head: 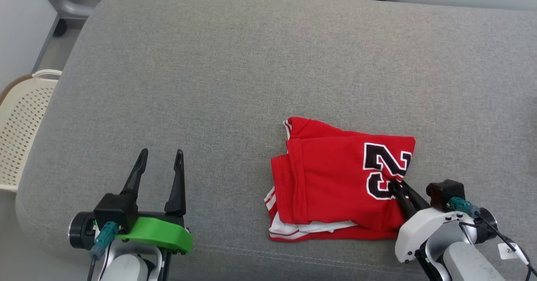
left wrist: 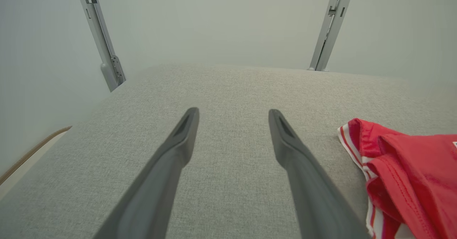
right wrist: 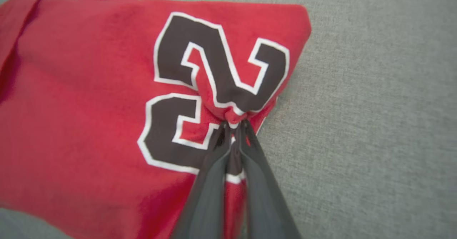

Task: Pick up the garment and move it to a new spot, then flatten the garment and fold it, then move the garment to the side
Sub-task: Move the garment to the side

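A grey, fabric-covered padded table (head: 218, 71) with rounded corners and a seam along its near edge carries a folded red jersey (head: 331, 176) with white trim and a black number. The jersey's numbered edge is pinched in the closed jaws of the right gripper (head: 397, 183). It lies well to the right of the spread jaws of the left gripper (head: 162, 152).

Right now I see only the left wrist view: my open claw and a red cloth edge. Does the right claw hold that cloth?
Observer: Yes, the right claw is shut on the red fabric jersey, pinching a bunch at its black number.
Operator: Is the jersey folded?
Observer: In the head view it lies folded in a rough rectangle on the grey fabric cushion, white trim showing at the near edge.
Operator: Anything beside the cushion?
Observer: A cream perforated plastic piece stands off its left edge.
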